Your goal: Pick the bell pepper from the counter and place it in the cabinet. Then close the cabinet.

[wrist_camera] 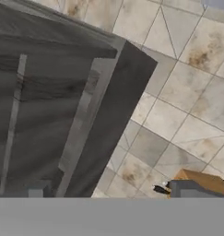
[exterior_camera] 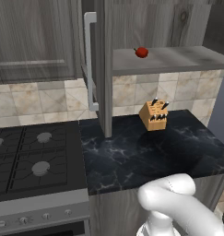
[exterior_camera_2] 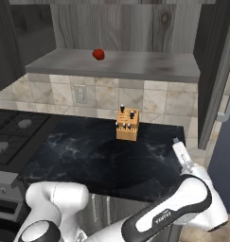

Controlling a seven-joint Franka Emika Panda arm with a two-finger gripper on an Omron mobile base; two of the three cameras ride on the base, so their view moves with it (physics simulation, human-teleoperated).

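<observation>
- I am seeing the bell pepper sitting on the cabinet shelf, near its left edge, doors open
- I am unable to tell the gripper's state
- The knife block is standing at the counter's back edge

The white Franka arm with dark joints folds low, elbow bent, forearm reaching rightward; its fingers can't be made out.

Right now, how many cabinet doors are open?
2. The left door swings out edge-on toward the camera beside the stove, its bar handle showing. The right door stands open at the right of the shelf holding the bell pepper.
</observation>
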